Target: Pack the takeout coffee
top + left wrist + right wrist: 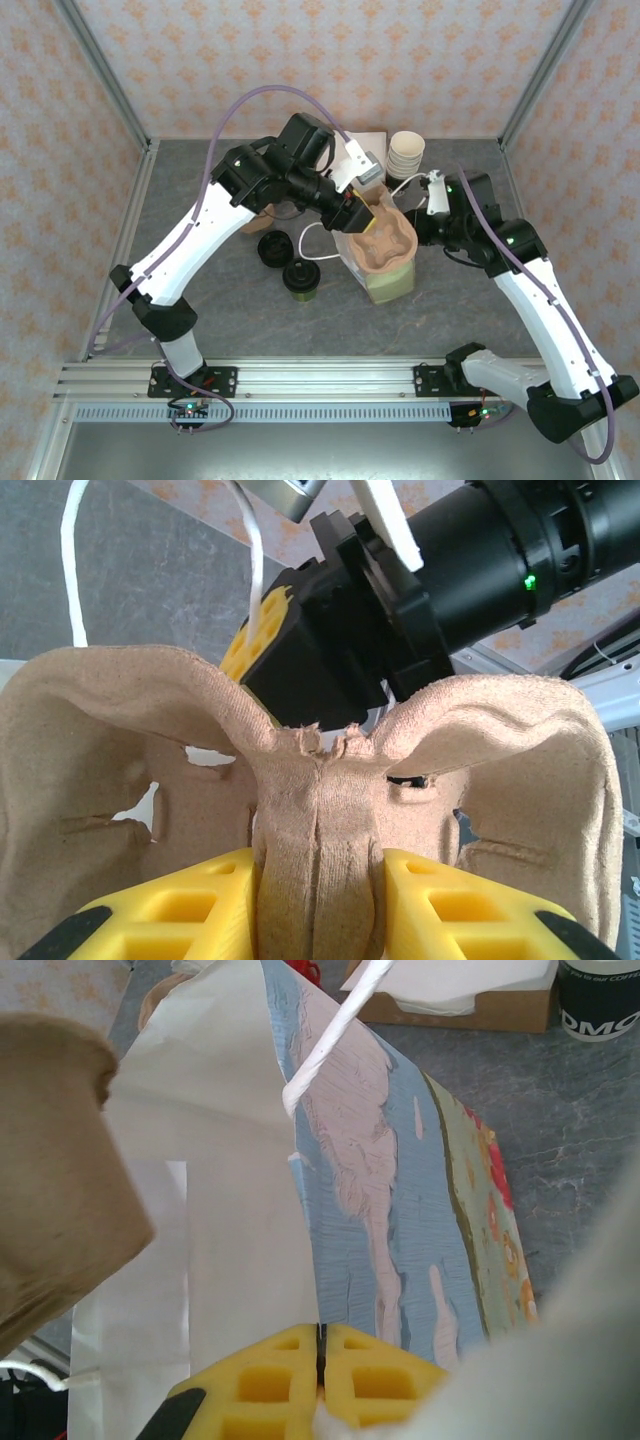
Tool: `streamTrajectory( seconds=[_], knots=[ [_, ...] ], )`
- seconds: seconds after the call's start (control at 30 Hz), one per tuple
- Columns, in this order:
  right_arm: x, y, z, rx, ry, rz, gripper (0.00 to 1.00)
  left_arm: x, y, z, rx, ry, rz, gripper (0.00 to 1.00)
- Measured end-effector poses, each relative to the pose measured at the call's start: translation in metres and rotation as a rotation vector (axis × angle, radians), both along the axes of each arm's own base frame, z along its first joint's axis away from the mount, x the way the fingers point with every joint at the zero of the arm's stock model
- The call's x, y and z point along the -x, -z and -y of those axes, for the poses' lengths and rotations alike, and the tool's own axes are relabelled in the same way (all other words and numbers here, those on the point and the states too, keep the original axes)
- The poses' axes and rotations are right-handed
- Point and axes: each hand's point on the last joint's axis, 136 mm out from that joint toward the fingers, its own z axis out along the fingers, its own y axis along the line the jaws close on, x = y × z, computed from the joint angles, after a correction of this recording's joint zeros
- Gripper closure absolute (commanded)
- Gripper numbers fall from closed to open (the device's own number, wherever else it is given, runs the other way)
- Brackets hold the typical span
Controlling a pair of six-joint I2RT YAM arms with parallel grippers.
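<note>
From the top external view, one takeout coffee (300,278), an olive-green cup under a black lid, stands on the grey table (200,180), just left of the white paper bag (388,283) and apart from it. One loose black lid (272,248) lies beside it. One stack of cream cups (406,155) stands at the back. The left gripper (362,220) holds one pulp cup carrier (388,242) over the bag's mouth. The right gripper (414,213) meets the bag's right edge. How far either gripper is open cannot be made out here.

The left wrist view gives that detail. The left gripper (318,900) has its two yellow fingers (200,910) closed partway, pressing either side of the pulp cup carrier's (110,740) central ridge. Across the carrier sits the right gripper (265,640), black with a yellow finger, beside a white bag handle (256,560).

In the right wrist view, the right gripper (320,1375) has its fingers pressed together with no gap, pinching the top edge of the white paper bag (240,1230). The bag's outer face is printed blue, green and red. Its twisted handle (335,1025) crosses above and the pulp cup carrier (50,1170) bulges in at left. A dark cup with pale lettering (598,1000) is cut off at the top right corner; whether it is the coffee I cannot tell.
</note>
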Motion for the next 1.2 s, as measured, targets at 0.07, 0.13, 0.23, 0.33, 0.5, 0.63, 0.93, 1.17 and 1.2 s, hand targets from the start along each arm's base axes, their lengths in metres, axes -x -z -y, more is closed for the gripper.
streamTrajectory(
  seconds=[0.07,0.13,0.23,0.33,0.5,0.63,0.93,1.17,1.2],
  knots=[
    [0.002,0.0,0.0,-0.002,-0.008,0.002,0.99,-0.003,0.004,0.0,-0.004,-0.001,-0.014,0.67],
    [0.003,-0.001,-0.001,-0.005,-0.012,0.004,0.99,-0.005,0.008,-0.001,-0.007,-0.001,-0.031,0.67],
    [0.005,-0.001,-0.002,-0.01,-0.023,0.004,0.99,-0.011,0.016,-0.003,-0.019,-0.007,-0.051,0.67],
    [0.006,0.001,-0.004,-0.013,-0.034,-0.003,0.99,-0.018,0.027,-0.004,-0.039,-0.014,-0.078,0.67],
    [0.007,0.002,-0.005,-0.013,-0.049,-0.002,0.99,-0.026,0.046,-0.006,-0.078,-0.01,-0.11,0.67],
    [0.008,0.001,-0.007,-0.017,-0.063,-0.002,0.99,-0.031,0.057,-0.008,-0.105,-0.003,-0.117,0.67],
    [0.01,0.002,-0.008,-0.017,-0.08,-0.003,0.98,-0.034,0.077,-0.009,-0.158,0.012,-0.115,0.67],
    [0.012,0.008,-0.009,-0.015,-0.089,-0.019,0.98,-0.039,0.087,-0.011,-0.193,0.01,-0.099,0.67],
    [0.012,0.009,-0.009,-0.016,-0.09,-0.022,0.98,-0.04,0.089,-0.011,-0.197,0.01,-0.099,0.67]
  ],
)
